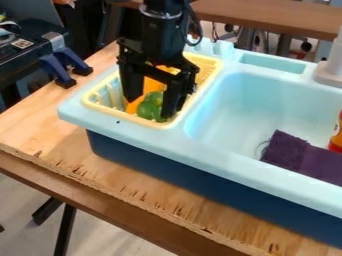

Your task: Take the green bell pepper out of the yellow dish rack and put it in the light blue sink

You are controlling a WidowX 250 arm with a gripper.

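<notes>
The black gripper [150,106] hangs down over the yellow drying basket [210,67] at the left side of the light blue toy sink [127,129]. Its two fingers stand wide apart, with the tips low inside the basket. A rounded green object [148,109] lies between and below the fingertips, close to the right one; whether they touch I cannot tell. Behind it is an orange object [155,86], partly covered by the gripper.
In the sink basin [234,107] lies a dark purple cloth [304,157]. A red and yellow bottle [336,137] stands at the right edge, below the grey faucet [330,70]. Blue clamps [61,65] sit at the wooden table's [33,122] back left edge.
</notes>
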